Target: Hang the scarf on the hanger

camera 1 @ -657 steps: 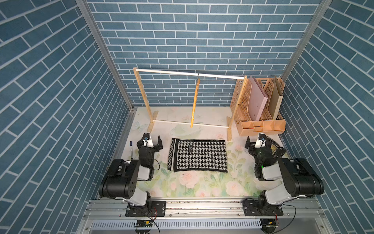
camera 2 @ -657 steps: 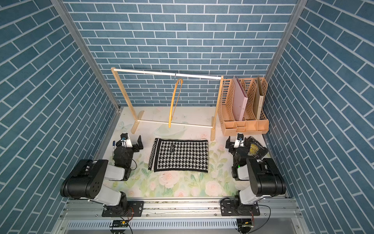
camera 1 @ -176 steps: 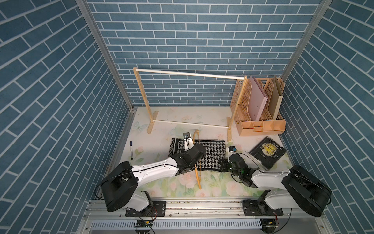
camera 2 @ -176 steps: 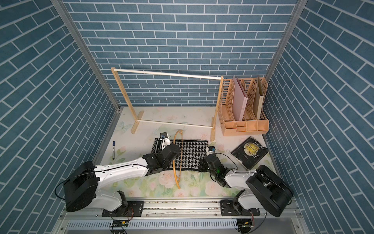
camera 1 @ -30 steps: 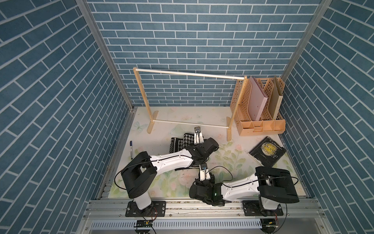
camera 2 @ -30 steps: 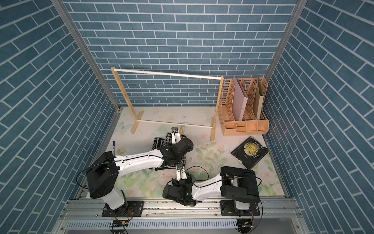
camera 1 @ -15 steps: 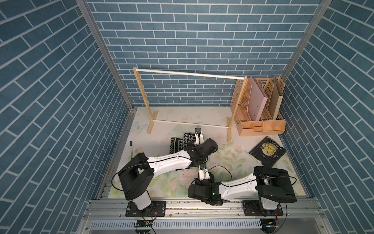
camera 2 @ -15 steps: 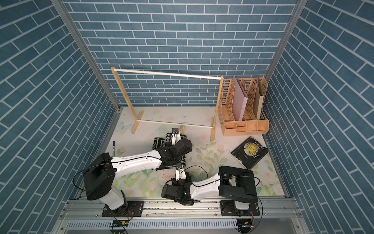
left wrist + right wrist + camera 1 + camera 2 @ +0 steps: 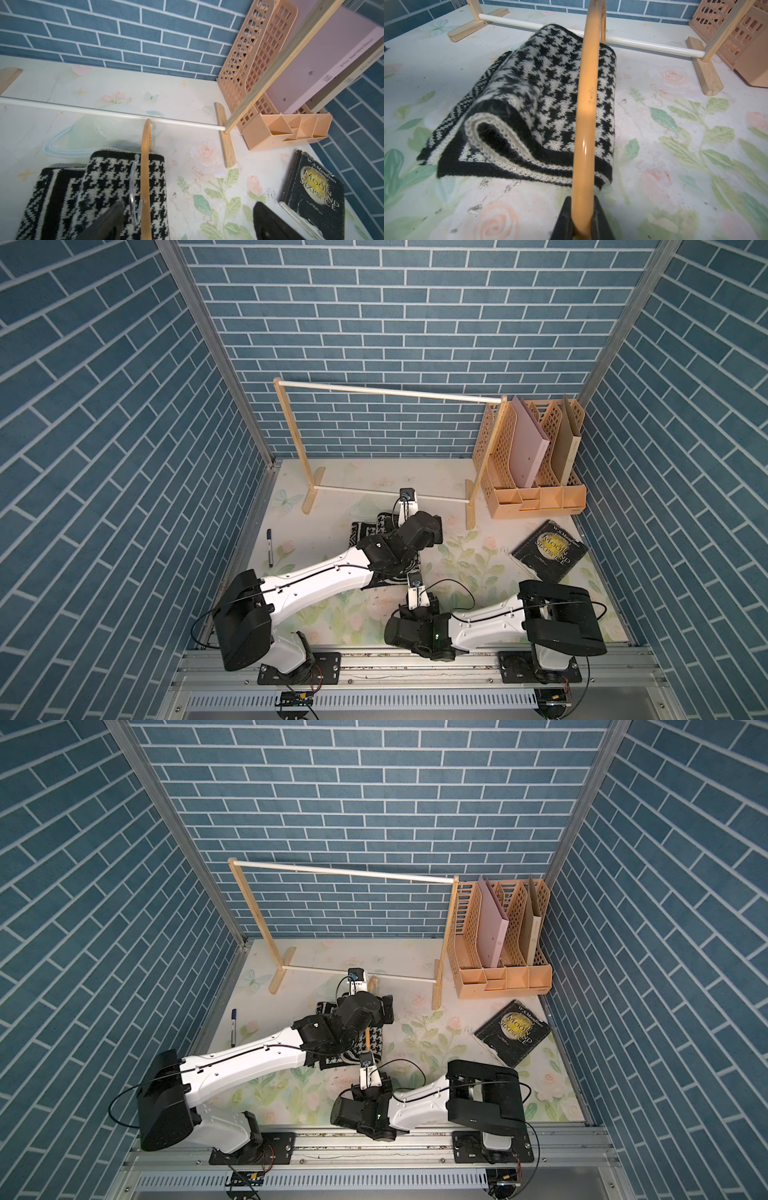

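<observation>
Top views are looking steeply down over the whole counter (image 9: 353, 477); both wrist cameras are facing scarf (image 9: 99, 187) and hanger (image 9: 144, 176) close-up.

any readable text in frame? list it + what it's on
"W. S. Maugham": cover of the black book lying on the table.
"THE MOON AND SIXPENCE": same cover, over its gold disc.
Pink file folder, spine print: too blurred to read.
Tan folder beside it: spine print unreadable.

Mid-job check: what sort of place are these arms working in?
Probably a staged test booth, not a real room: blue brick-print walls box in a floral tabletop, with an aluminium mounting rail along the front edge.
</observation>
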You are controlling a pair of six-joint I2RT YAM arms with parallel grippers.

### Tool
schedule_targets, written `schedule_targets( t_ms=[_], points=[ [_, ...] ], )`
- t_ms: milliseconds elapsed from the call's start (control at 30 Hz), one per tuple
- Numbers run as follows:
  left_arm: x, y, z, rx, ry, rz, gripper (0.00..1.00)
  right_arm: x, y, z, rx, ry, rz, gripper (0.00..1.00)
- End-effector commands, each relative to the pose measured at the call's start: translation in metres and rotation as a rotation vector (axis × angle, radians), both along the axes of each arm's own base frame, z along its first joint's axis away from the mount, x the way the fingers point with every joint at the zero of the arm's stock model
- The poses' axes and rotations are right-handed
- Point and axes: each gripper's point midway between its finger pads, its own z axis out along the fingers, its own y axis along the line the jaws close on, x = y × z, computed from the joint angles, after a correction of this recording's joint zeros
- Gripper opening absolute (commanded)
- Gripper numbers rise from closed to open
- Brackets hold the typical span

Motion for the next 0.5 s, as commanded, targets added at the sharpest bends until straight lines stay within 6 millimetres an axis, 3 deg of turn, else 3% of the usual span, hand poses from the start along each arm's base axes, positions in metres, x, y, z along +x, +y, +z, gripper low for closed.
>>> schedule_targets(
  t_ms=[0,133,233,333,467],
  points=[
    [-0.005,0.038,0.031,0.041,-0.046,0.076,1.00,0.004,-0.014,-0.009,-0.029,0.017,-0.034,0.00],
    [0.000,0.096,0.007,0.031,0.016,0.178,1.00,0.004,-0.019,-0.007,-0.012,0.017,-0.042,0.00],
    [0.007,0.124,-0.032,-0.025,0.085,0.204,1.00,0.004,-0.022,-0.007,-0.008,0.018,-0.047,0.00],
    [0.014,0.130,-0.060,-0.042,0.120,0.211,1.00,0.004,-0.023,-0.006,-0.005,0.019,-0.048,0.00],
    [0.022,0.110,-0.086,-0.066,0.166,0.152,1.00,0.004,-0.023,-0.006,-0.006,0.020,-0.049,0.00]
  ],
)
